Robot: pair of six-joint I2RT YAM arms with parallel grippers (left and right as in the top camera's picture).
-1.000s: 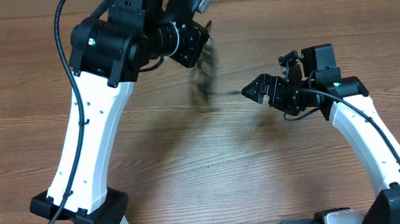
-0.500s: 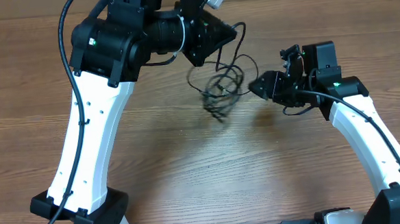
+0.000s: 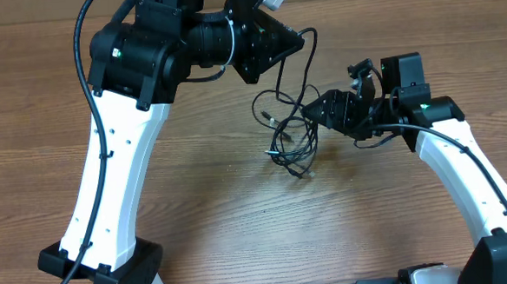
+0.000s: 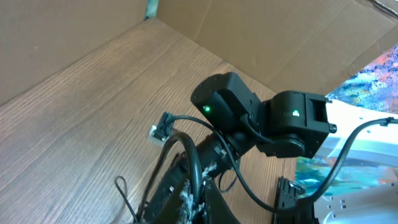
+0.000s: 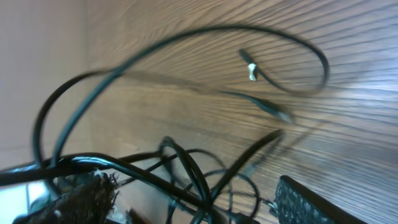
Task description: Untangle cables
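Start with what lies nearest you: the cables point(image 3: 290, 140) hang in a knotted clump above the middle of the table point(image 3: 240, 221). Their lowest loops seem to hang clear of the wood, though you cannot be sure from overhead.

Just beyond, at the clump's right edge, your right hand point(image 3: 320, 111) has its jaws wide. In the right wrist view its fingers point(image 5: 311, 202) stand well apart with several strands crossing the gap, none of them pinched. Before you close, choose one strand. Grabbing the whole bundle would likely only tighten the knot. A free plug end point(image 5: 250, 70) dangles out past the loops above bare wood, so a cord you can trace toward it is probably the better pick.

Farthest away and higher up, your left hand point(image 3: 293, 42) is clamped on one cable. That cable curves down from it into the clump.

- Do not loosen the left hand; it is your anchor.
- Close the right hand low, near the knot, on a strand that is not the anchored one.
- Then draw the two hands apart slowly and sideways.
- Stop if the loops cinch instead of sliding.
- The cords are thin and springy, so expect them to whip or slip out of a light grip.
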